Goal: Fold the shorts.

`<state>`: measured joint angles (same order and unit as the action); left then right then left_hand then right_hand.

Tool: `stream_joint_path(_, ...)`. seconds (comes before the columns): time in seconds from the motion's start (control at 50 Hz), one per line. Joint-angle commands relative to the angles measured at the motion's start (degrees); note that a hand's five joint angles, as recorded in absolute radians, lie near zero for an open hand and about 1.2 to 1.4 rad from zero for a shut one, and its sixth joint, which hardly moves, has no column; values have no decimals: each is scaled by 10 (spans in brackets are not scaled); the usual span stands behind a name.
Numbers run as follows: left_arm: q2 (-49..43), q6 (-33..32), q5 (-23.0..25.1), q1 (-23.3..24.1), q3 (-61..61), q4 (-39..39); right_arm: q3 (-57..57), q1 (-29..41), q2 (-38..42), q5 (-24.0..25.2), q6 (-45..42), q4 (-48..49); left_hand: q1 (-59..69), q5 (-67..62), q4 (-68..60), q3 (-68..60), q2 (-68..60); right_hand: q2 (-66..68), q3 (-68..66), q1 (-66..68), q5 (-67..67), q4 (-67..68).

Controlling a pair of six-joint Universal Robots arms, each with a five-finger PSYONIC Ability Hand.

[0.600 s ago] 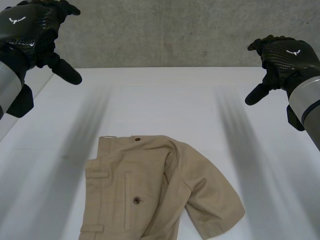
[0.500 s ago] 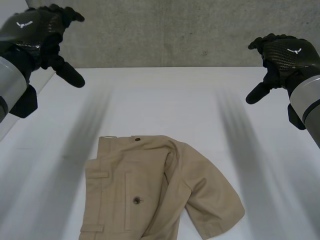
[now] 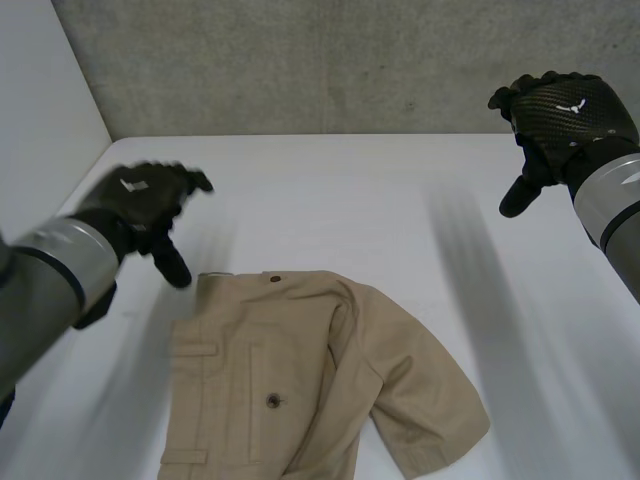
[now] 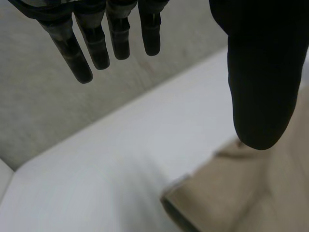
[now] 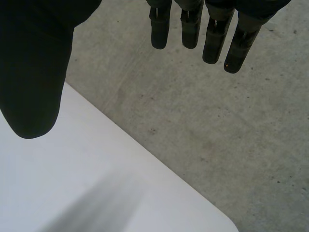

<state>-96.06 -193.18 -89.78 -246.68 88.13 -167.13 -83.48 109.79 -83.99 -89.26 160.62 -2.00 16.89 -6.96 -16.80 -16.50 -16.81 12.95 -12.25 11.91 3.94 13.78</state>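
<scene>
The tan shorts (image 3: 300, 390) are lying flat on the white table (image 3: 400, 200), toward its near side and a little left of centre, running out past the near edge of the head view. One leg is fanning out to the right (its hem curved, slightly rumpled). Two dark buttons and a pocket slit are facing up.

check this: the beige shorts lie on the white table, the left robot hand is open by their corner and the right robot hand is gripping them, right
Not quite. The right robot hand grips nothing: the head view shows it open, well apart from the shorts. The rest stands: shorts on the white table, left robot hand open by their corner.
</scene>
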Motion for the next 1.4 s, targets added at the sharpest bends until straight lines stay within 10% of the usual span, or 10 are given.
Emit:
stream_joint_path(0.02, -68, -80, -7, 29, 6, 8, -4, 3, 5, 1, -3, 0, 86, -85, -87, -90, -87, -29, 23, -19, -39, -38)
stream_joint_path(0.22, -126, -81, -5, 29, -3, 8, -7, 3, 10, 1, -7, 3, 219, -218, -220, -223, -220, -29, 23, -19, -39, -38)
stream_joint_path(0.4, -162, -90, -6, 26, -21, 0, -7, 3, 15, 1, -8, 5, 631, -630, -632, -635, -632, -29, 23, -19, -39, -38)
stream_joint_path(0.7, -265, -127, -188, 23, -311, -202, -1, 8, 41, 0, -14, 7, 631, -630, -632, -635, -632, -29, 23, -19, -39, -38)
stream_joint_path(1.22, -302, -84, -8, 360, -149, -273, 49, -106, 31, -2, -37, 9, 631, -630, -632, -635, -632, -29, 23, -19, -39, -38)
stream_joint_path(1.3, -279, -86, -4, 366, -119, -273, 49, -106, 31, 0, -39, 9, 215, -215, -216, -219, -216, -29, 23, -19, -39, -38)
stream_joint_path(1.4, -222, -85, -11, 341, -96, -273, 49, -100, 36, 7, -39, 9, 130, -130, -131, -134, -131, -29, 23, -19, -39, -38)
